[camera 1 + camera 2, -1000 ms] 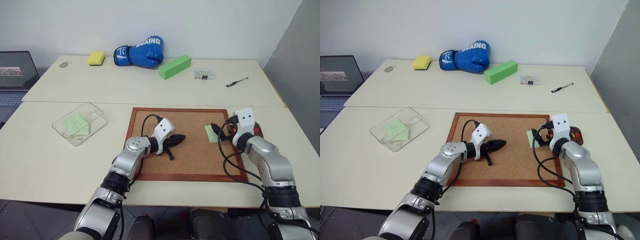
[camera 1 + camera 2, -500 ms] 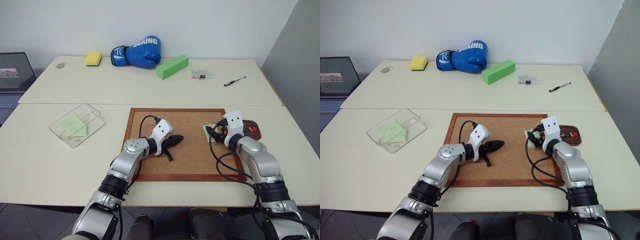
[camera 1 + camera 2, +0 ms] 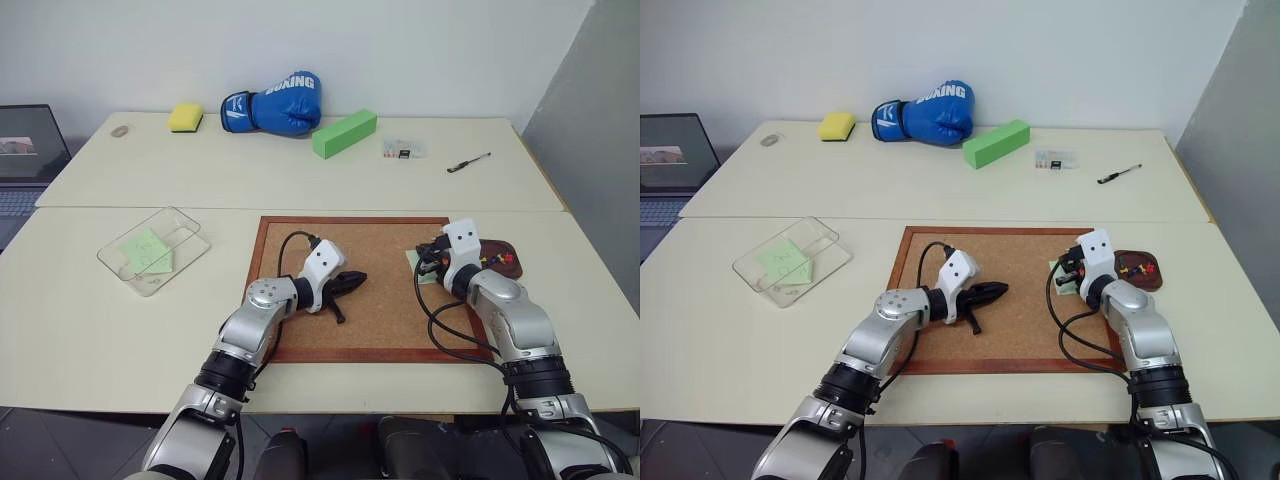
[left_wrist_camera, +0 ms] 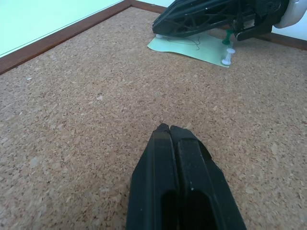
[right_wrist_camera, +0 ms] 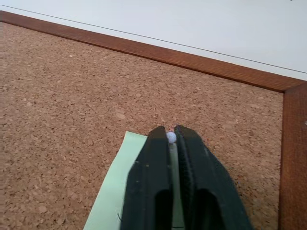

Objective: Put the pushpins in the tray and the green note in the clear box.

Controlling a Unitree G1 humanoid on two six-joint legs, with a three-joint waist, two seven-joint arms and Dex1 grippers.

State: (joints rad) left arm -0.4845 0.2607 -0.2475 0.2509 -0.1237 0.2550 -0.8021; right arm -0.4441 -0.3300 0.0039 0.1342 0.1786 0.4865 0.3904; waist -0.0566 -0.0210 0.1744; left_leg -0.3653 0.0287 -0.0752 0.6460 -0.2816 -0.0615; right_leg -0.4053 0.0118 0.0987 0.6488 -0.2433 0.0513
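Note:
The green note [image 5: 111,201] lies on the corkboard [image 3: 385,300] near its right edge, held by a white pushpin [image 4: 227,56] and a green one. My right gripper [image 5: 171,135] is low over the note, shut on the white head of another pushpin [image 5: 171,137] at the note's far corner. Right of the board sits the tray [image 3: 503,266] with several coloured pushpins [image 3: 1130,268] in it. My left gripper [image 4: 169,128] is shut on nothing, just above the bare cork mid-board. The clear box [image 3: 190,240] stands at the left with a pale green sheet inside.
On the far table lie a blue boxing glove [image 3: 275,103], a yellow sponge [image 3: 185,117], a long green block [image 3: 344,133], a tiny clear case [image 3: 402,149] and a pen [image 3: 468,162]. A laptop [image 3: 22,150] sits at the far left.
My right gripper has shifted a little left over the note's corner and its fingers have gone from open to shut on the pin head. The left gripper has stayed put.

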